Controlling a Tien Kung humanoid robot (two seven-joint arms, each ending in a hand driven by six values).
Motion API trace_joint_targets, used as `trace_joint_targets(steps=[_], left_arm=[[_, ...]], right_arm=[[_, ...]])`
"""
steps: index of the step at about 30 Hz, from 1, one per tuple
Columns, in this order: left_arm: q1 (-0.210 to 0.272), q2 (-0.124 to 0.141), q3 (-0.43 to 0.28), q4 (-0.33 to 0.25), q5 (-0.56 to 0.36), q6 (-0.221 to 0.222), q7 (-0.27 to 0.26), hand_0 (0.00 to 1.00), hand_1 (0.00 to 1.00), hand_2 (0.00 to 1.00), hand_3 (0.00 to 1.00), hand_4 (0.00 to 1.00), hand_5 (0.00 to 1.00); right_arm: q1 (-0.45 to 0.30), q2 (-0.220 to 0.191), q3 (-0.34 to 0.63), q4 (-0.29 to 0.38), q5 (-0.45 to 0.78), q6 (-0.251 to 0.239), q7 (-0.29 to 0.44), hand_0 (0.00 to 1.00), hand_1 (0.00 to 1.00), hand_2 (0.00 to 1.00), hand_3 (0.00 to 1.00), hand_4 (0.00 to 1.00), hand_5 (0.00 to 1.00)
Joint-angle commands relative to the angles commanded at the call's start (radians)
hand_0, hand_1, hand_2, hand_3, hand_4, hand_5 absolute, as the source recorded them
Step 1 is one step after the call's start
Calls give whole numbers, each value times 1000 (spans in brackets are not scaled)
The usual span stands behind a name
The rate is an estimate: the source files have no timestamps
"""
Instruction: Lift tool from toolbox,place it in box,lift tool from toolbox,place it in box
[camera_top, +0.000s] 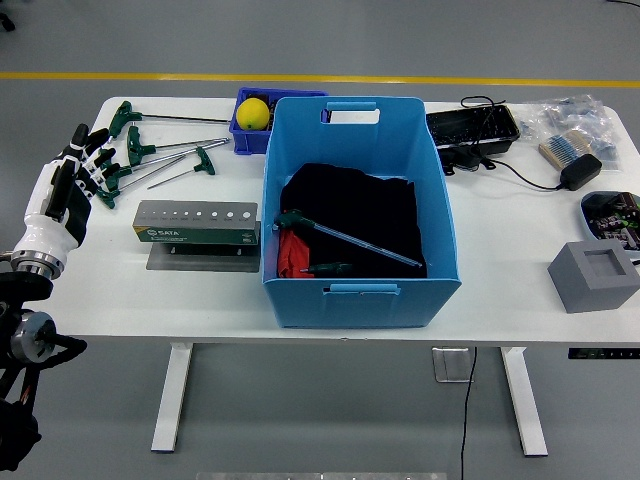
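Observation:
Several green T-handle hex keys (150, 152) lie on the table at the back left. The grey tool holder (197, 224) with a row of holes stands in front of them. The blue box (357, 290) sits mid-table with a black cloth inside, and a green T-handle tool (340, 236) and a short green-handled tool (327, 269) lie in it. My left hand (72, 183) is open, fingers spread, over the table's left edge beside the nearest hex key handles, holding nothing. My right hand is out of view.
A small dark blue bin (243, 133) with a yellow ball (253, 113) stands behind the box. A black tray (473, 128), cables, a power adapter (579, 172) and a grey block (594, 276) sit at the right.

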Motion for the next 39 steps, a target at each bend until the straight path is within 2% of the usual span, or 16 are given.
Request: trace_joint_targets(steps=[1,2,11,13,14,25,26,39], left_arm=[[2,0,4,0,-2,-3,0,911,953,979,825,971,925],[3,1,7,0,-4,-5,-1,906,954,975,837,959,998],[13,6,16,-4,22,-27,8,924,966,973,842,943,998],[14,6,15,-4,21,-25,1,924,966,973,842,943,998],[14,5,15,-4,20,-22,-6,951,998,998,859,939,998],[4,-10,10,6,12,-5,-35,962,998,998,893,933,998],[4,-12,9,6,12,-2,-38,974,998,998,967,931,998],[14,-12,11,15,24,5,-46,983,998,998,980,931,998]], right_arm=[[0,0,2,0,-3,0,-1,651,625,699,560,765,669],[0,0,3,0,-5,0,-1,651,625,700,561,766,670],[0,1,14,0,-22,0,-6,650,625,699,561,766,671],[0,0,13,0,-21,0,-5,650,625,699,561,766,671],[1,1,12,0,-20,0,-5,650,625,699,560,766,671],[0,2,26,1,-43,-1,-11,650,625,699,559,765,672],[1,1,26,1,-42,-1,-11,650,625,698,559,765,672],[-1,0,28,1,-42,1,-11,650,624,698,560,765,673]])
